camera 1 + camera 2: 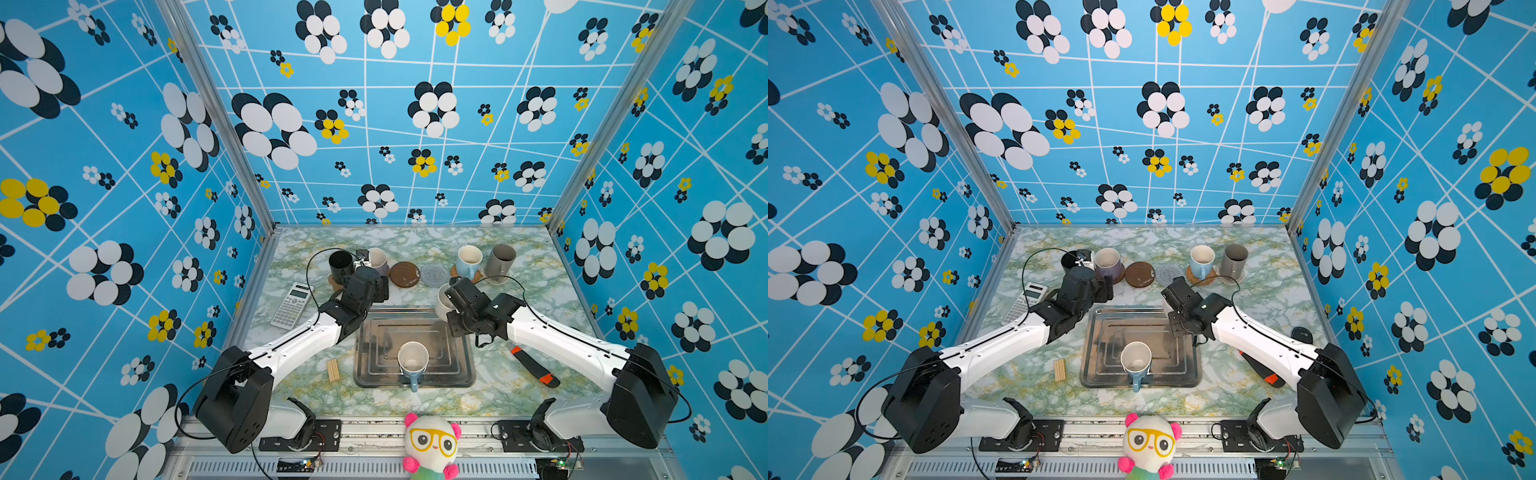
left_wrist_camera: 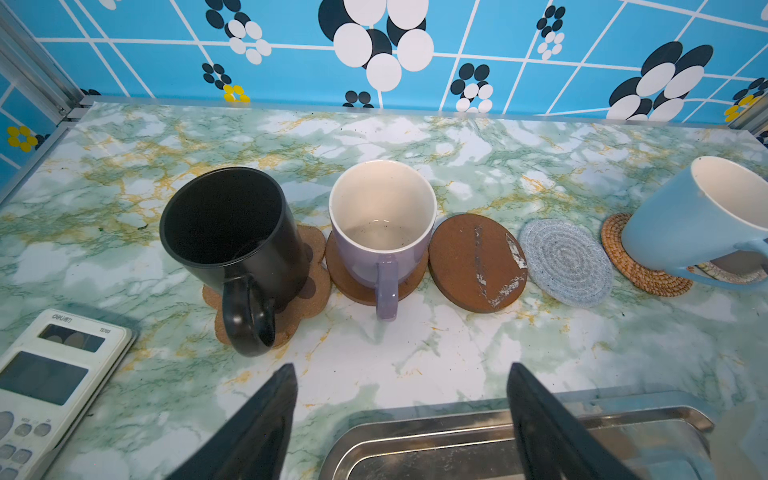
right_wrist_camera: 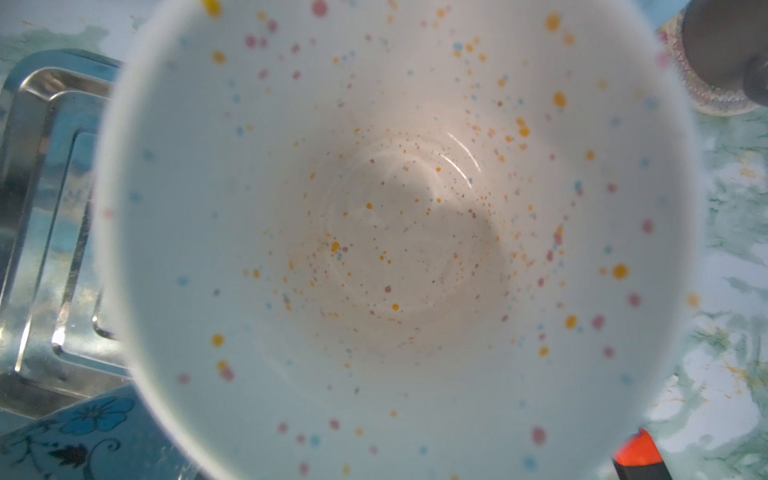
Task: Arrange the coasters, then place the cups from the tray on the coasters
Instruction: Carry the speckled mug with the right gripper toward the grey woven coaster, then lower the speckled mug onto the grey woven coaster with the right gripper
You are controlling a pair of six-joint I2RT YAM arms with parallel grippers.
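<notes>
Carrying the white cup [image 3: 399, 232] over the far right corner of the tray [image 1: 457, 380], the right gripper [image 1: 451, 293] looks clamped on it, though its jaws are hidden. The left gripper [image 2: 402, 365] hangs spread and empty between the tray and the lavender cup [image 2: 382, 224]. One light blue cup [image 1: 412, 359] is all that stands in the tray.

Four cups line the back row:
- the black cup [image 2: 232, 232] on the paw coaster [image 2: 320, 270]
- the lavender cup on a brown disc [image 2: 345, 274]
- a second light blue cup [image 1: 469, 259] on the rattan round [image 2: 636, 270]
- the grey cup [image 1: 500, 257] on a pale mat [image 1: 493, 281]

Two coasters lie bare between them, the scratched brown disc [image 2: 478, 262] and the grey-blue round [image 2: 567, 262], seemingly enough for the two cups left.

Blue flower-print walls [image 1: 374, 124] enclose the green-veined marble tabletop [image 1: 415, 241]. A plush toy [image 1: 432, 444] sits at the front rail. A calculator [image 1: 291, 305], a black-and-orange knife [image 1: 534, 365] and a bundle of sticks [image 1: 332, 370] lie on the marble.
</notes>
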